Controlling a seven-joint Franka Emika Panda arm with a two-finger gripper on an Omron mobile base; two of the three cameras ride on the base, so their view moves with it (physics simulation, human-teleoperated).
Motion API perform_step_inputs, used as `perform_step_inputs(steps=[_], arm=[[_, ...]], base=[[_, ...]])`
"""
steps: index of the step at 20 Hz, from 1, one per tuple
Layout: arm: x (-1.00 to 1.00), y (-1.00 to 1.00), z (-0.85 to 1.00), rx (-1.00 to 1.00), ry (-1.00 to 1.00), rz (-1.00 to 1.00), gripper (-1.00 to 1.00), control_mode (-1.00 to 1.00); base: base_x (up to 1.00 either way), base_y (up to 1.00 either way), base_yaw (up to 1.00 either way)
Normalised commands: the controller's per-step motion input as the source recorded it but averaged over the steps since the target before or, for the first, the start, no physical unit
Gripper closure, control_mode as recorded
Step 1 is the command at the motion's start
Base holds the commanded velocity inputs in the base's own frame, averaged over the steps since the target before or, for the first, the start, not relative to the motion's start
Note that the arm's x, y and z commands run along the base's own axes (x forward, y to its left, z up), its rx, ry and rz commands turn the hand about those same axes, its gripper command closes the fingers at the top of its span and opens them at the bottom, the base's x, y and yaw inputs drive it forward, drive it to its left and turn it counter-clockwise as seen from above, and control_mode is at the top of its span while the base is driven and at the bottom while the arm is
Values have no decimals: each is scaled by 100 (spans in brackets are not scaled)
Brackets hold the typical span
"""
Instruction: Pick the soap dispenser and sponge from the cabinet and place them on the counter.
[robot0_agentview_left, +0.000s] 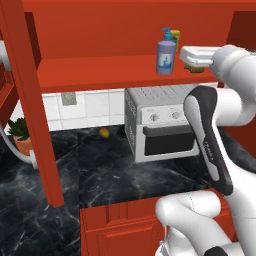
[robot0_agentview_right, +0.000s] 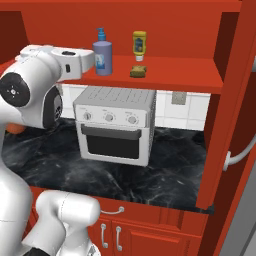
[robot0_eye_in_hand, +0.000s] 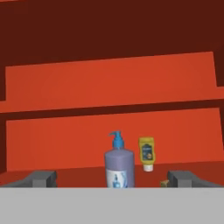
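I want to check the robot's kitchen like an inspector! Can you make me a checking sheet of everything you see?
Surface: black marble counter, with a toaster oven standing on it.
Job's things: soap dispenser upright on the shelf of the open red cabinet; sponge lies to its right on the same shelf. Neither is on the counter yet.
Clutter: yellow squeeze bottle behind the sponge; small fruit and potted plant on the counter.
Grippers: tool open, holding nothing, facing the soap dispenser, not touching it.
Cables: nothing seen.
Surroundings: white tiled wall with an outlet; red drawers below.
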Motion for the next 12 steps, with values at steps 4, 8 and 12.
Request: perform_step_inputs(steps=[4,8,12], arm=[[1,-14,4,0,5,0,-100,-100],[0,-18,1,0,7,0,-100,-100],[0,-2,0,0,6,0,-100,-100]], base=[[0,0,0],[0,0,0],[0,0,0]])
